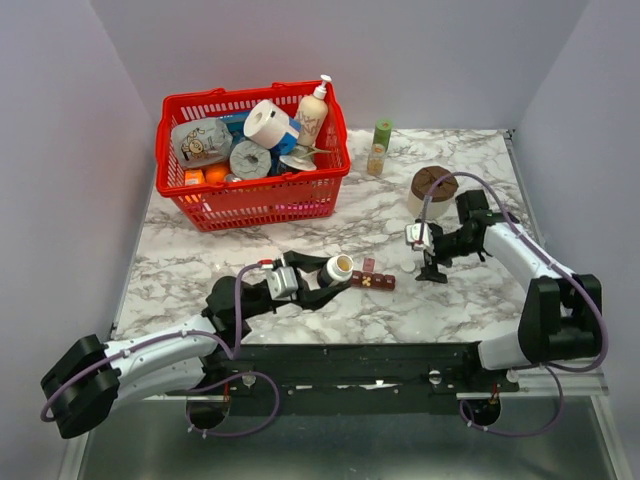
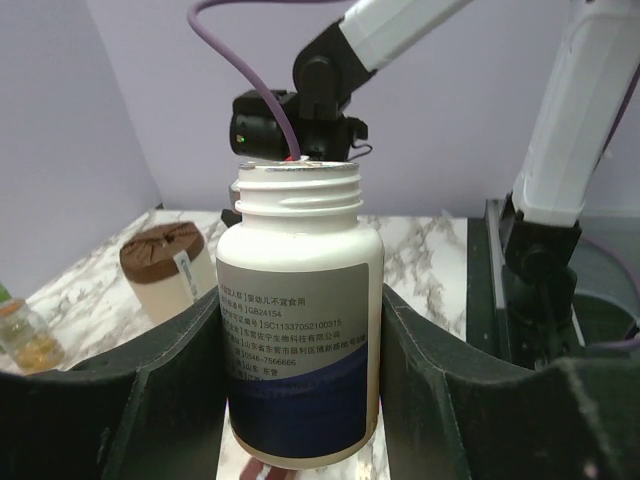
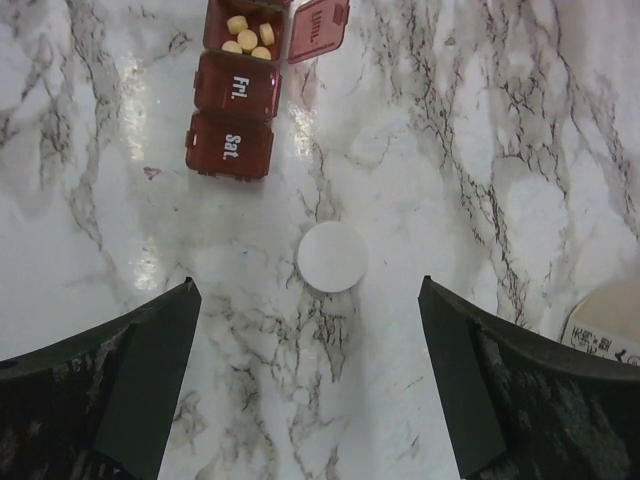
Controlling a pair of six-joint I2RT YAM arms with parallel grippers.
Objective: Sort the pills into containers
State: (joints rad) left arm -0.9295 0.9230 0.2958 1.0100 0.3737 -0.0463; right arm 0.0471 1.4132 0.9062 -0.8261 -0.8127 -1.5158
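Your left gripper (image 1: 332,271) is clamped on a white pill bottle (image 2: 300,320). In the left wrist view both black fingers (image 2: 160,400) press against its sides, over the grey and blue label. The bottle has no cap on and its threaded neck is bare. From above you see its open mouth just beside the pill strip (image 1: 372,280), which lies flat on the marble table (image 1: 200,260) between your two arms.

Your right gripper (image 3: 307,288) hangs over the table with its fingers spread wide and nothing between them. Below it lies a round white cap (image 3: 332,257), flat on the marble and apart from the strip. In the same view you can read the strip's end. The compartments marked Sat. and Fri. are shut. The next one stands open, its lid (image 3: 318,28) tipped to the side, with several yellow pills (image 3: 248,35) inside.

Behind the right arm stands a cream tub (image 1: 432,190) with a brown top. Farther back are a green-capped bottle (image 1: 380,147) and a red basket (image 1: 250,205) full of goods.
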